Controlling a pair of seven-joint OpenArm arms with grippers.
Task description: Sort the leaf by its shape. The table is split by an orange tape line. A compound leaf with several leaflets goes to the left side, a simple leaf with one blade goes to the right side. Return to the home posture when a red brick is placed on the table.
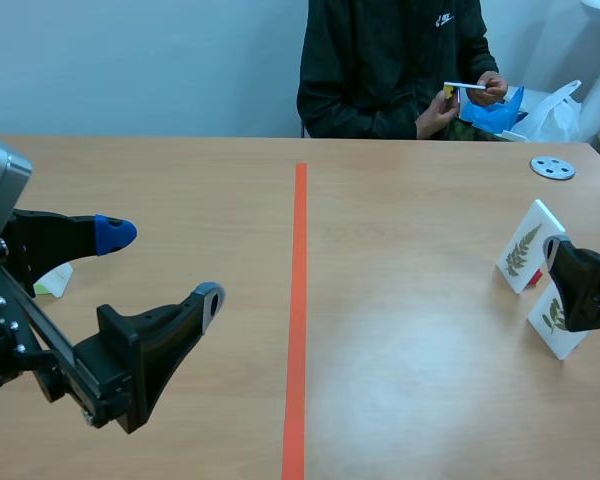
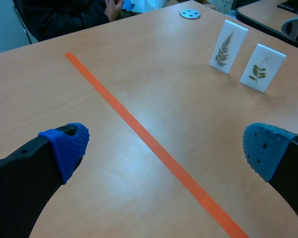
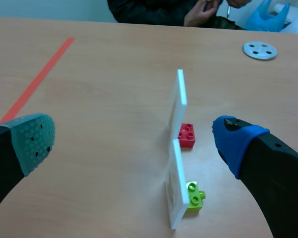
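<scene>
Two white leaf cards are seen standing upright on the table, both on the right side of the orange tape line (image 1: 300, 300). The fern card (image 1: 523, 250) carries a feather-like leaf with many small leaflets. The twig card (image 1: 555, 318), which stands just beside it and nearer to the robot, carries a small twig with several oval leaflets.

In the right wrist view both cards are seen from the edge. They are placed ahead of the right gripper (image 3: 134, 141), in line with the gap between its fingers, a little closer to the blue-padded finger, and they are not touched by either pad. A red brick (image 3: 186, 135) is set against the back of the fern card, and a green brick (image 3: 193, 196) against the back of the twig card. The right gripper's fingers are spread wide and nothing is held by them. In the scene view this gripper is seen low at the right edge, and part of the twig card is covered by it.

The left gripper (image 1: 162, 265) is found on the left side of the line, well apart from the cards. Its fingers are also spread wide, with nothing between them but bare table.

A grey disc (image 1: 552, 167) lies beyond the cards. Across the table a person (image 1: 390, 70) is seated, and a small white card is held in the hands.
</scene>
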